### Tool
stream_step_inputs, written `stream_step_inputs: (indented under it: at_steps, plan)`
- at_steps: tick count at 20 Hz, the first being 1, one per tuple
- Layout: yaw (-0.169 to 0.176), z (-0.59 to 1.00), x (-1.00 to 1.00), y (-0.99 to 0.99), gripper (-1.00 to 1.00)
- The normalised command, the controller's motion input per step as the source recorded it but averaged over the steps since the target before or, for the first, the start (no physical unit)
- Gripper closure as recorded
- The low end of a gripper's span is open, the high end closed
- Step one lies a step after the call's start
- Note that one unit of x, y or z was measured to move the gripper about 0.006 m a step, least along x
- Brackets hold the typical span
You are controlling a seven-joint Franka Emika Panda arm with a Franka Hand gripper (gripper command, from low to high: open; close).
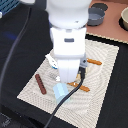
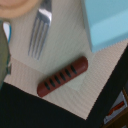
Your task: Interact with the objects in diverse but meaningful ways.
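Wrist view: the sausage stick (image 2: pixel 62 76) is being seen lying flat on the striped mat (image 2: pixel 65 35), near the fork (image 2: pixel 40 30) and the light blue cup (image 2: pixel 107 22). The gripper is being hidden, so whether it is open cannot be told. Nothing is being seen held. The fork could be bumped if the arm is being lowered crookedly.

A pale striped placemat (image 1: pixel 102 67) is laid on a dark table (image 1: pixel 20 60). A metal fork (image 2: pixel 40 30) is seen lying on the mat in the wrist view. Orange-handled cutlery (image 1: pixel 94 62) is placed on the mat. A grey pot (image 1: pixel 97 14) is set beyond the mat, on a tan surface (image 1: pixel 112 27).
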Motion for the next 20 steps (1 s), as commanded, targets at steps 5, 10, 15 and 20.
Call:
stream_step_inputs:
  at_steps: [5,10,15,20]
  plan:
    - [0.102,0.04,-0.02,-0.43,-1.0]
    - [0.115,0.0,-0.01,-0.34,-1.0]
    - [0.038,0.03,0.11,-0.21,-1.0]
    - [0.0,0.1,0.39,-0.01,-1.0]
